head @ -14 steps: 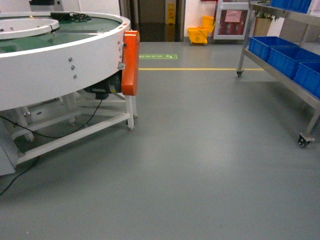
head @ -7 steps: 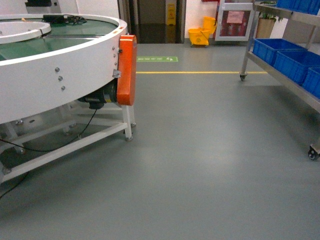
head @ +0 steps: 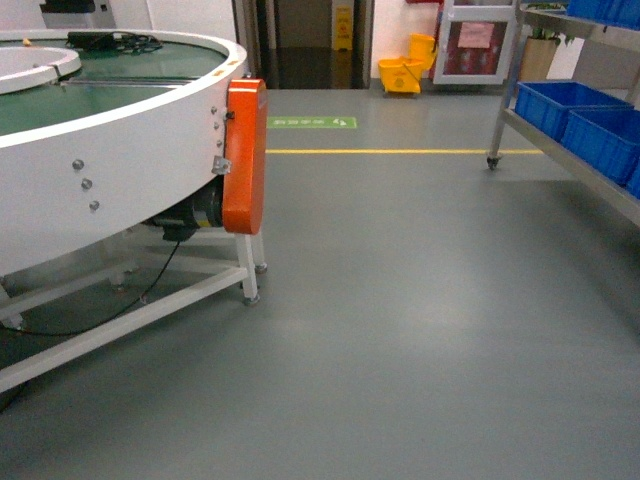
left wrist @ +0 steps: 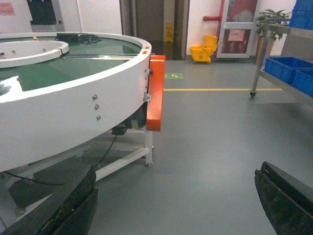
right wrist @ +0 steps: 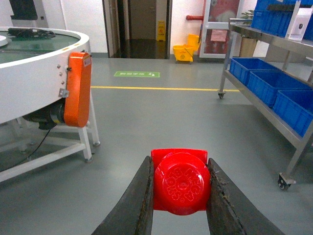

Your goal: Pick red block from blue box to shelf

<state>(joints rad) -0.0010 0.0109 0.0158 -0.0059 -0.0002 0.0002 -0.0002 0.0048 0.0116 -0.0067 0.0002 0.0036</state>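
Note:
The red block [right wrist: 181,182], glossy with a round embossed stud facing the camera, is pinched between the two dark fingers of my right gripper [right wrist: 180,162], which is shut on it above the grey floor. My left gripper [left wrist: 178,169] is open, its fingers far apart with only floor between them. The shelf [right wrist: 274,41], a steel rack on casters, runs along the right side and also shows at the right edge of the head view [head: 575,168]. The blue boxes on it are in view. Neither gripper shows in the head view.
A large round white conveyor table [head: 110,170] with an orange cover [head: 245,155] and low frame legs fills the left. Bright blue crates [right wrist: 266,81] sit on the shelf's tiers. A yellow mop bucket [head: 400,75] stands by the far doorway. The shelf's caster [right wrist: 283,182] is near right.
The head view has advanced: the conveyor table and its orange cover look larger and further left, and the shelf has slid toward the right edge.

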